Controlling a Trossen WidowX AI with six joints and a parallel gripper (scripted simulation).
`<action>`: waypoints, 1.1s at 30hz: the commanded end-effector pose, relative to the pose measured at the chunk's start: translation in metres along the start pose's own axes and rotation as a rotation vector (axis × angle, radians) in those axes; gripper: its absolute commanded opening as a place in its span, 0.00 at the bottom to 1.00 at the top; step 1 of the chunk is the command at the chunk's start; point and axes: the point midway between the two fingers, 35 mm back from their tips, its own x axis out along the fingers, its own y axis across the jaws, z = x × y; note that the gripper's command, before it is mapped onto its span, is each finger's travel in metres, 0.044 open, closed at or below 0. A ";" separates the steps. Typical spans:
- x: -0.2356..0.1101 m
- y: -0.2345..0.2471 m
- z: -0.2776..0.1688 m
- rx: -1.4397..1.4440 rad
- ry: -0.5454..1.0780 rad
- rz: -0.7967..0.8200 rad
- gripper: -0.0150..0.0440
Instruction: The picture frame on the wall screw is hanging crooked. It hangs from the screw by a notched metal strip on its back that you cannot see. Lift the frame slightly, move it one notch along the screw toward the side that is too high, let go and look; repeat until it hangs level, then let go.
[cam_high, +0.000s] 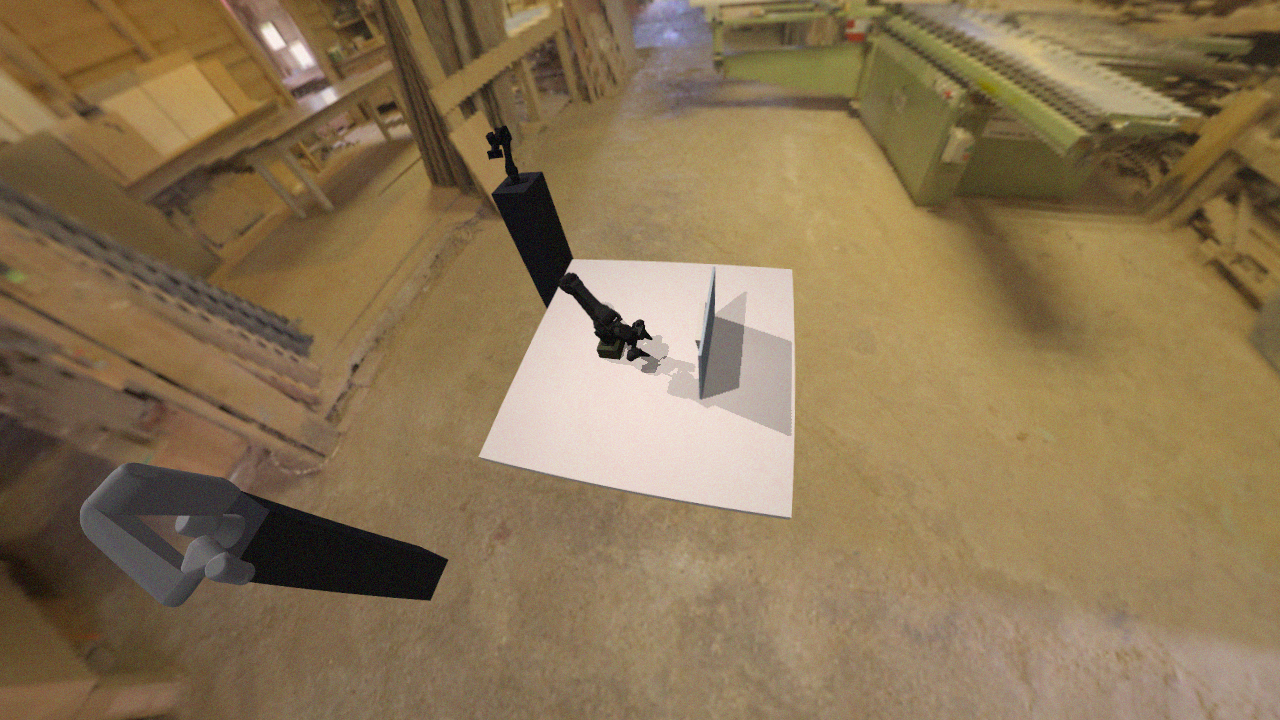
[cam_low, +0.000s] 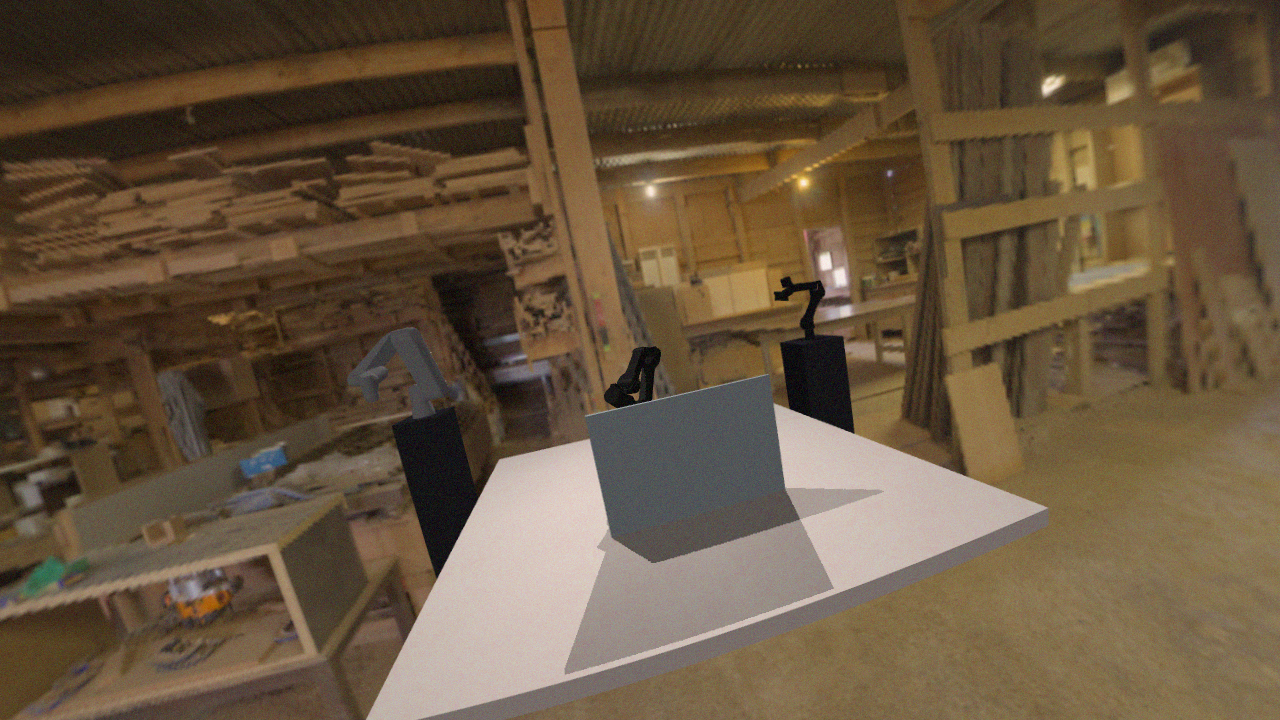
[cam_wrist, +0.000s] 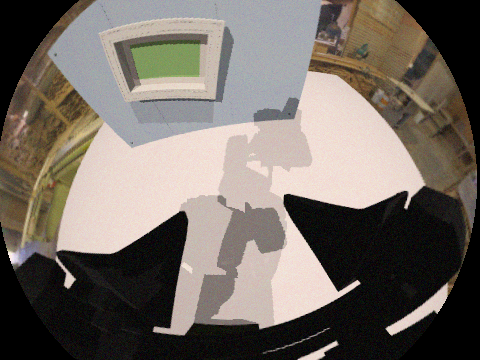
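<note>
A white picture frame with a green picture hangs on the grey-blue wall panel. The panel stands upright on the white table. The screw and the strip behind the frame are hidden. In the wrist view I cannot judge how far the frame is tilted. My gripper is open and empty. It hangs low over the table, well short of the wall and below the frame. In the exterior view only the back of the panel shows, with my arm rising behind it.
A black pillar with a black camera arm stands at one table corner. A second black pillar with a grey arm stands off the table's side. A wood workshop surrounds the table.
</note>
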 end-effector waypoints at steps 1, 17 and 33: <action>0.000 0.000 0.001 0.008 -0.002 -0.004 0.89; -0.031 0.057 0.073 0.976 -0.495 0.093 0.69; -0.078 0.095 0.099 1.694 -0.634 0.650 0.69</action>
